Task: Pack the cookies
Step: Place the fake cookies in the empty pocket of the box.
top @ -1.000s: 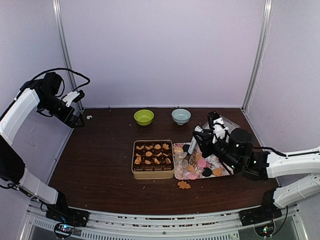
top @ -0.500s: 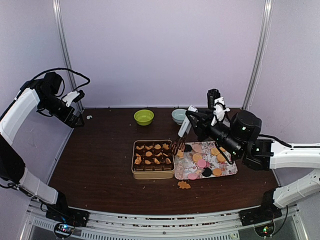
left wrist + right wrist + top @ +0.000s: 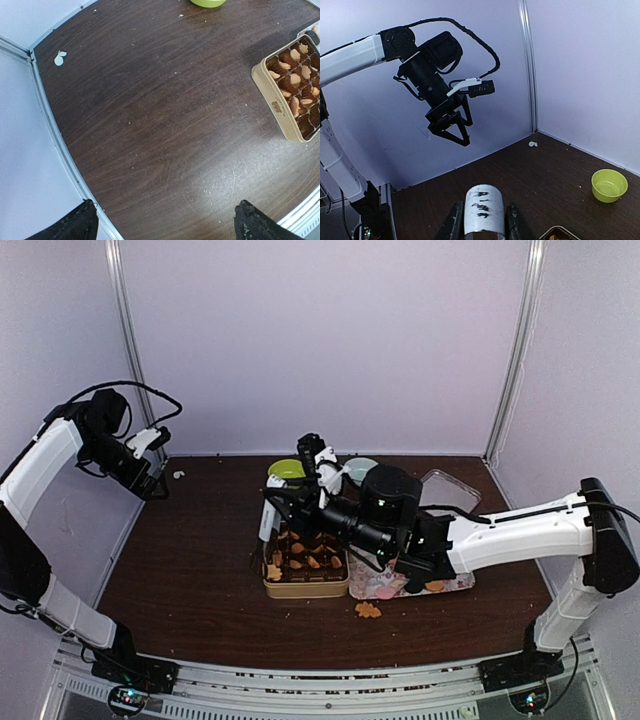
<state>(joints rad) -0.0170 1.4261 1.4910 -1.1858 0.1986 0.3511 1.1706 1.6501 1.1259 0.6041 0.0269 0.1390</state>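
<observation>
Pale lilac walls [image 3: 320, 340] enclose a dark brown wooden table [image 3: 200, 560]. Slim metal posts [image 3: 515, 350] stand at the back corners; light is even.

Small tan-orange biscuits [image 3: 300, 562] are sitting in the tan tin's [image 3: 305, 590] cups, a pink biscuit [image 3: 385, 592] is lying on the flowery tray [image 3: 458, 583] I think, and a loose tan biscuit [image 3: 368, 610] is lying on the dark table [image 3: 200, 560].

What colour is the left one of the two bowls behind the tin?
Lime green. The bowl shows best in the right wrist view.
</observation>
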